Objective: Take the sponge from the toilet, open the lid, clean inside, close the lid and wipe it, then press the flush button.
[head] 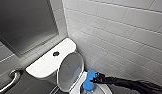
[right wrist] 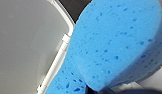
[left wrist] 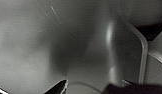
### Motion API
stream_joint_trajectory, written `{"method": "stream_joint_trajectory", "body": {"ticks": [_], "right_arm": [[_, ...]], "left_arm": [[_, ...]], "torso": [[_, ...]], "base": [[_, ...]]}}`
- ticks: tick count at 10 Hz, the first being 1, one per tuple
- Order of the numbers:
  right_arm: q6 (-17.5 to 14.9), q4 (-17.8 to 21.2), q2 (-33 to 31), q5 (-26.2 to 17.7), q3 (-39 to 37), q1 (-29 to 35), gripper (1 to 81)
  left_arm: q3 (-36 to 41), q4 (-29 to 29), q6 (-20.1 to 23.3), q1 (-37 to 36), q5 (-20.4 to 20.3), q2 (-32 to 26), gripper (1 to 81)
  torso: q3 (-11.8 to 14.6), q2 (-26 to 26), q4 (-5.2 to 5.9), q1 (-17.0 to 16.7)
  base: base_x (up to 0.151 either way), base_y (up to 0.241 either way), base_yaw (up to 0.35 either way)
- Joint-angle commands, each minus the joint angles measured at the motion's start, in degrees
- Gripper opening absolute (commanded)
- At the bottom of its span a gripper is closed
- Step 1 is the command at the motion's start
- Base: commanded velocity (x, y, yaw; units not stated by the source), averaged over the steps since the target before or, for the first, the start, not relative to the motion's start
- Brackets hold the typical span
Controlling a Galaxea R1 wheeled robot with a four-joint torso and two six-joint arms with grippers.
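The right pincer (head: pixel 94 78), black and at the end of a black-sleeved arm, is pinching the small bright blue soft sponge (head: pixel 88 85) at its waist, so that a rounded end bulges on either side of the grip. Held this way, the sponge hangs over the rim of the white glossy ceramic toilet (head: pixel 47 65), at the side of the bowl nearest the pincer. Just beyond the pincer, toward the tank, the white oval plastic lid (head: pixel 71 68) stands raised, its concave greyish underside facing the pincer. In the right wrist view the sponge (right wrist: pixel 114 45) lies close beside the lid's edge (right wrist: pixel 62 47); whether they touch I cannot tell. Farther from the pincer, past the lid, a round dark flush button (head: pixel 56 53) sits in the flat tank top. A wall of white glossy rectangular tiles (head: pixel 122 30) runs behind the pincer's arm. The left pincer (left wrist: pixel 93 89) is spread.
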Motion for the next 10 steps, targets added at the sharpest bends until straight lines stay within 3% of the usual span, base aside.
{"method": "stream_joint_trajectory", "body": {"ticks": [1, 2, 3, 5, 10], "right_arm": [[0.0, 0.3, 0.2, -2.4, 1.4, 8.0, 1.0], [0.0, 0.2, 0.4, -2.5, 1.4, 8.0, 1.0], [-0.1, 0.2, 0.6, -2.5, 1.6, 8.0, 1.0], [-0.1, -0.8, 1.8, -2.7, 1.4, 8.9, 1.0], [-0.1, -1.0, 3.5, -4.2, -2.6, 8.8, 1.0]], "left_arm": [[0.1, -0.4, -0.1, 0.9, 4.3, 0.4, 81.1], [0.1, -0.3, -0.1, 0.9, 4.2, 0.5, 81.1], [0.1, -0.3, -0.1, 0.9, 4.2, 0.5, 81.1], [0.1, -0.3, -0.1, 0.9, 4.2, 0.5, 81.1], [0.1, -0.3, -0.1, 0.9, 4.2, 0.6, 81.1]], "torso": [[-1.9, 0.0, 5.01, 0.0], [-1.5, 0.0, 5.51, 0.0], [-0.4, 0.0, 1.20, 0.0], [-0.6, 0.0, 2.68, 0.0], [-0.6, 0.0, 2.68, 0.0]], "base": [[0.000, 0.000, 0.000], [0.000, 0.000, 0.000], [0.000, 0.000, 0.000], [0.000, 0.000, 0.000], [0.000, 0.000, 0.000]]}}
